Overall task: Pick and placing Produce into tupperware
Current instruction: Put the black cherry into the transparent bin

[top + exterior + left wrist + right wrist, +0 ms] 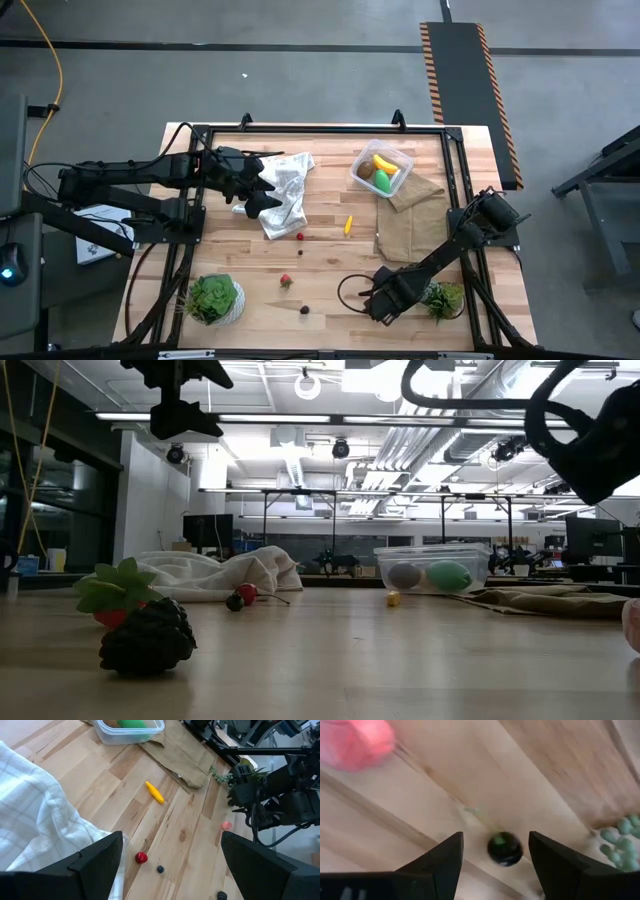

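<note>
The clear tupperware point(382, 170) stands at the far right with a yellow banana, a green oval and a brown ball in it. Loose on the table lie an orange-yellow piece point(348, 225), a red berry point(300, 236), a strawberry point(286, 281) and two dark berries point(305, 309). My right gripper point(381, 304) points down near the table's front edge. It is open, its fingers on either side of a small dark berry point(505, 848) without touching it. A pink piece point(357, 742) lies close by. My left gripper point(262, 193) hangs open above the white checked cloth point(285, 195).
Two potted plants stand near the front edge, one at the left point(215, 298) and one point(443, 298) right beside my right arm. A brown cloth point(412, 215) lies under and in front of the tupperware. Bare wood lies between the cloths and the front edge.
</note>
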